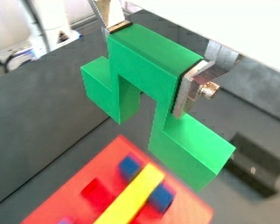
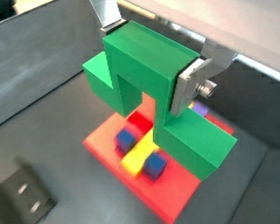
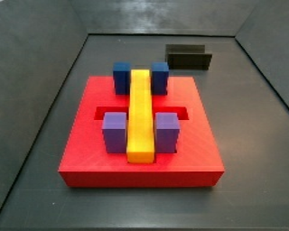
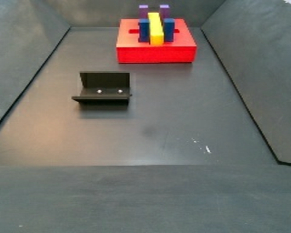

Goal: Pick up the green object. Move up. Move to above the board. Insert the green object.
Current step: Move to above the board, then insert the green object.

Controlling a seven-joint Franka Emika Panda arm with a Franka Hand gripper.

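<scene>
In both wrist views my gripper is shut on the raised centre arch of the green object. A silver finger presses each side of that arch. The piece hangs high above the floor. The red board lies below it, carrying the yellow bar. Both side views show the board with the yellow bar, blue cubes and purple cubes. Neither the gripper nor the green object appears in them.
The dark fixture stands on the floor apart from the board, and shows in both wrist views. Dark sloping walls enclose the grey floor.
</scene>
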